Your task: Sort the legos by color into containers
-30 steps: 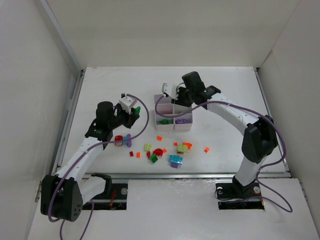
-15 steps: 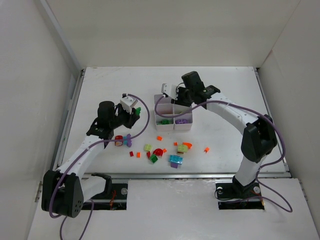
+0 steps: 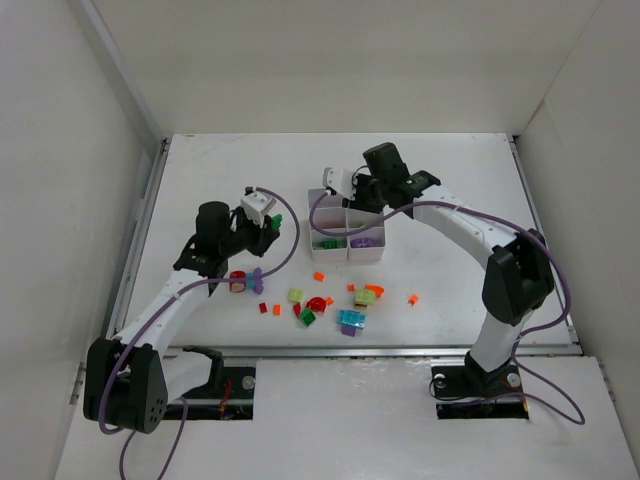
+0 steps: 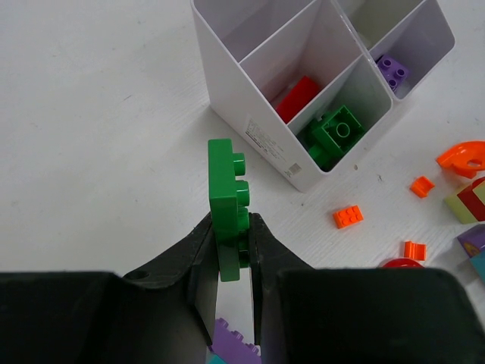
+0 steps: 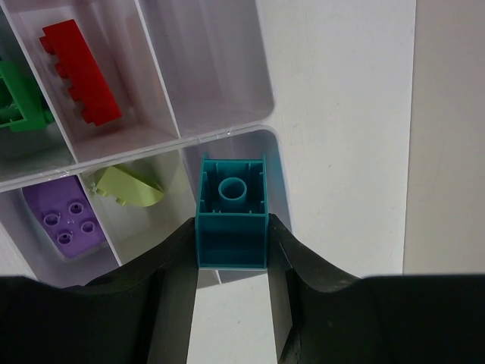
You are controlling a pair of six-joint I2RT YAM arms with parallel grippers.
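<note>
From above, loose legos are seen scattered beside the tray, its contents indistinct. At the left wrist, a green brick is clamped by the left gripper, short of the tray. At the right wrist, a cyan brick is gripped by the right gripper above the tray's half-hidden corner compartment.

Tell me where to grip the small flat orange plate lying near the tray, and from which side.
Take the orange plate by its two longer side edges, coming straight down from above. It lies flat, studs up, so only its thin edges offer opposing faces. Nothing touches it and the tray stands apart, so there should be room on both sides.
</note>
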